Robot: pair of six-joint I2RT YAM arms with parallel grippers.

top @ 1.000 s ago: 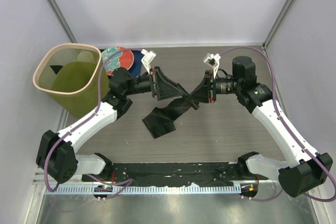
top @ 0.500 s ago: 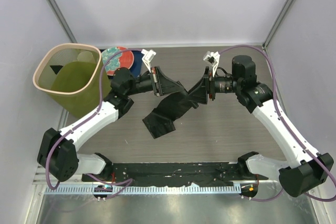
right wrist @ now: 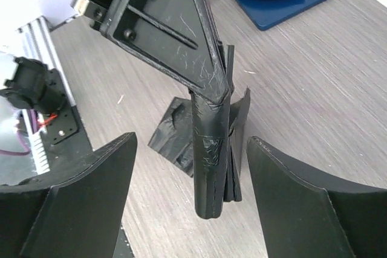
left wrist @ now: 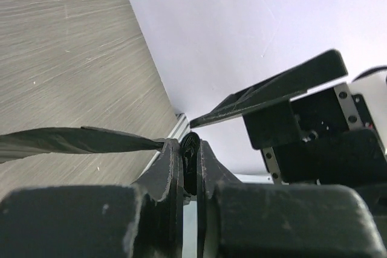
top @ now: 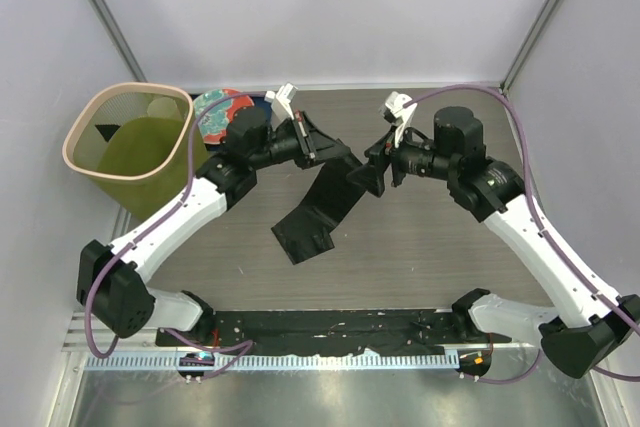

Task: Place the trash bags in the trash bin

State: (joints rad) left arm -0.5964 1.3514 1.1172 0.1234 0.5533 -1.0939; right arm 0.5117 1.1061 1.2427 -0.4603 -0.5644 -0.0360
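The trash bag point(top: 322, 199) is thin, glossy black film, wrinkled and folded into a broad, flat band up to its upper end. From there it slopes down to a crumpled fold lying on the table point(top: 430, 247) near the middle. The left gripper point(top: 343, 156) is clamped on that upper end, holding it above the table. The right gripper point(top: 366, 173) stands with its fingers spread apart, one on each side of the band. The trash bin point(top: 70, 139), olive-green with a pale rim, stands well apart at the far left.
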